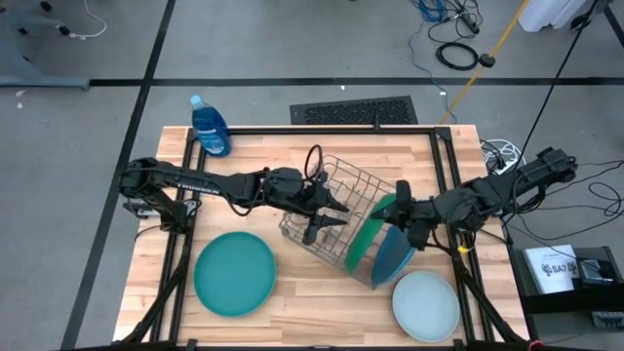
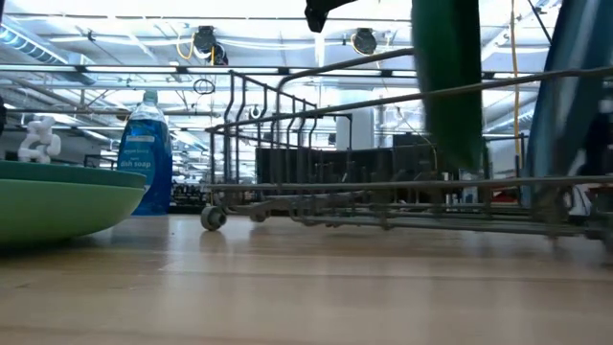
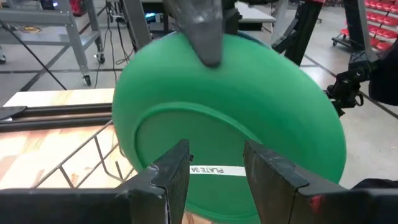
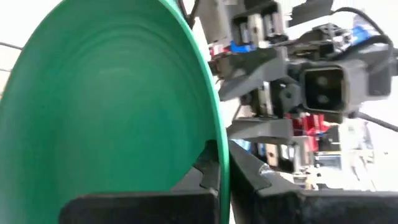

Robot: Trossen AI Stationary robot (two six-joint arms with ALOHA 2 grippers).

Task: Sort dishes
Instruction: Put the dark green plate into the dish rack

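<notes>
Nearest the front edge of the table, a teal plate and a pale mint plate are lying flat, one toward each front corner. Behind them, the right hand is pinching the rim of a green plate held on edge over the grey wire rack beside a blue plate, while the left hand is hovering over the rack with its fingers parted and gripping nothing. Farthest back, a blue dish soap bottle is standing at the rear left corner.

A green plate is held upright over the wire rack, dish-soap bottle behind.
</notes>
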